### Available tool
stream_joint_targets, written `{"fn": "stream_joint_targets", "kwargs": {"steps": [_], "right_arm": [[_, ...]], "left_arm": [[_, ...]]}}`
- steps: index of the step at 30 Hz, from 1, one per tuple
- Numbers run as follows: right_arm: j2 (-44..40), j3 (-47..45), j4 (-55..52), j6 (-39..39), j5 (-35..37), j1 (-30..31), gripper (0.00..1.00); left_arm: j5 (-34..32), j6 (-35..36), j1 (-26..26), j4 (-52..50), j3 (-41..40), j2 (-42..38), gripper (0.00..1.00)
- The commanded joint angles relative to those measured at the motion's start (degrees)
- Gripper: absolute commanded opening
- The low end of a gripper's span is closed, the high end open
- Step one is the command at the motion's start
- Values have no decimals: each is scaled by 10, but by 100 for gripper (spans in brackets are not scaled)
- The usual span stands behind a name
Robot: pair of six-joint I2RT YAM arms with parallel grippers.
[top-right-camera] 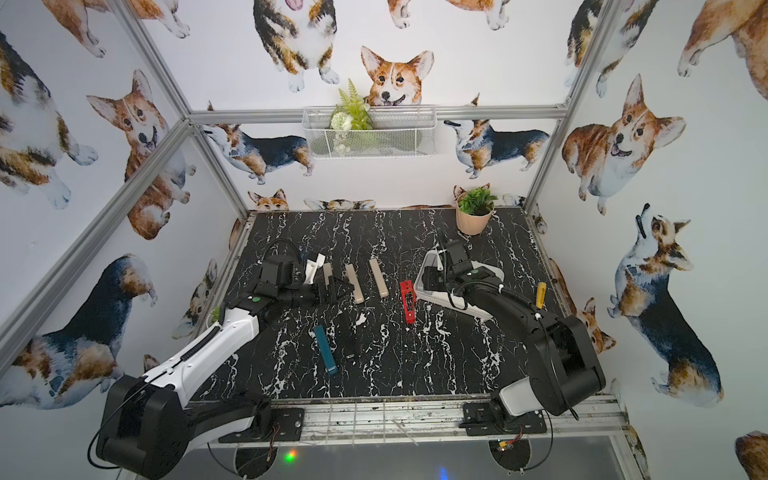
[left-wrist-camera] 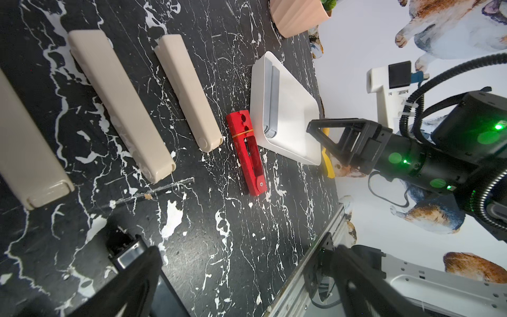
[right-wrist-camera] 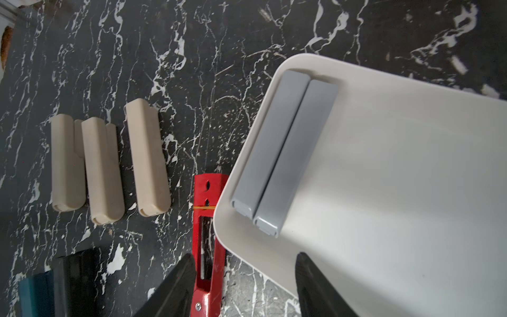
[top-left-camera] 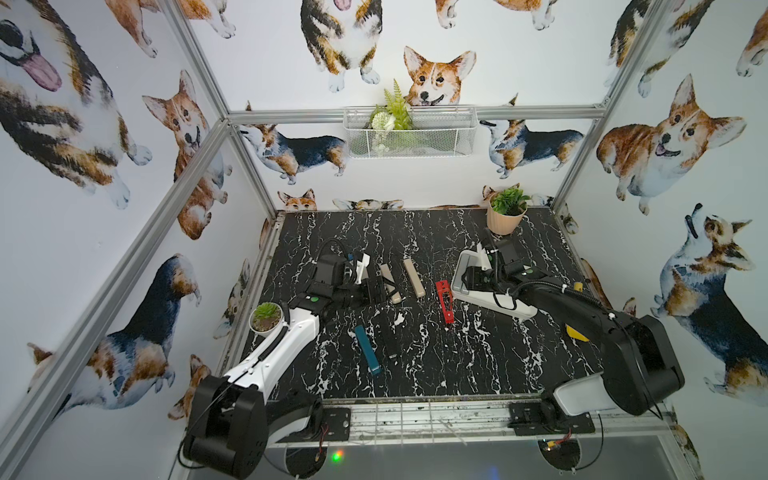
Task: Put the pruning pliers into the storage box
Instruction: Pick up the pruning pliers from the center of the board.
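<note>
The white storage box (top-left-camera: 515,309) (right-wrist-camera: 397,178) stands at the table's right, with two grey pruning pliers (right-wrist-camera: 270,142) (left-wrist-camera: 271,101) lying side by side along its left wall. My right gripper (right-wrist-camera: 245,258) (top-left-camera: 478,278) hangs open over the box's near left corner, empty. Beside the box lies the red pliers (top-left-camera: 444,301) (right-wrist-camera: 208,219). Three beige pliers (right-wrist-camera: 148,159) (left-wrist-camera: 189,90) lie in a row mid-table. The teal (top-left-camera: 368,349) and black (top-left-camera: 388,340) pliers lie nearer the front. My left gripper (top-left-camera: 376,291) (left-wrist-camera: 241,274) is open and empty by the leftmost beige one (left-wrist-camera: 27,151).
A peach pot with a plant (top-left-camera: 505,216) stands at the back right corner. A small white pot with a succulent (top-left-camera: 266,318) sits at the left edge under my left arm. A yellow-handled thing (top-right-camera: 540,295) lies right of the box. Walls close three sides.
</note>
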Motion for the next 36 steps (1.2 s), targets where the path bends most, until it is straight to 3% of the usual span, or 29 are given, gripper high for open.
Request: {"fn": "stream_joint_targets", "kwargs": {"steps": [1,18,33,36], "right_arm": [[-13,-9,-9,31,18,19,61],[-23,-15,-19,94,64,153,61],[15,2,12,142,92,289,62],[32,15,19,141,93,313,67]], "left_arm": [[-8,9,3,-29,-12,-25,100],[-13,-1,15,-126,-77,-157,100],[-15,-48,16,-171,-92,-202,100],[-18,-55,16,-173,-94,-204,100]]}}
